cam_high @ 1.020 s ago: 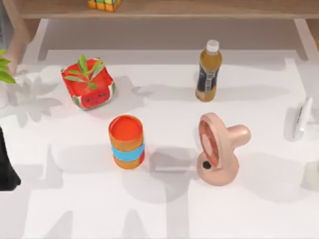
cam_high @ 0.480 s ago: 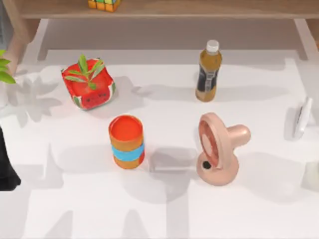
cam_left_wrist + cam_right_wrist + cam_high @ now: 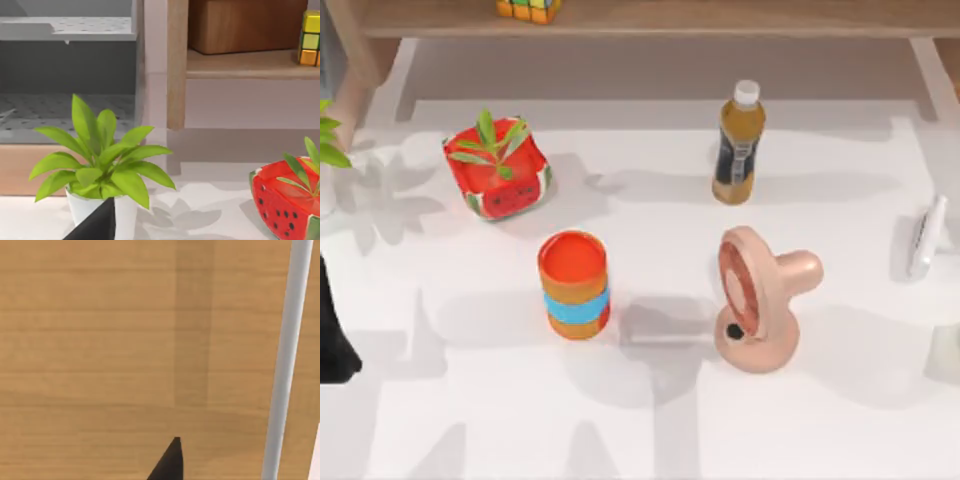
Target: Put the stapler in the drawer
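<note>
One watermelon pot w/ green sprig; orange cup upright.

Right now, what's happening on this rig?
Nothing is held yet. The stapler lies untouched near the table's right edge, beyond the pink fan and the bottle. The left arm sits at the table's left edge. The right wrist view faces a wooden panel.

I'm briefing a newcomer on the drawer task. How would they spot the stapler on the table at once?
Look along the white table to its right edge in the top view, right of the pink fan-like object and the bottle. The stapler lies there alone: a slim white bar, the only pale, flat, elongated item.
</note>
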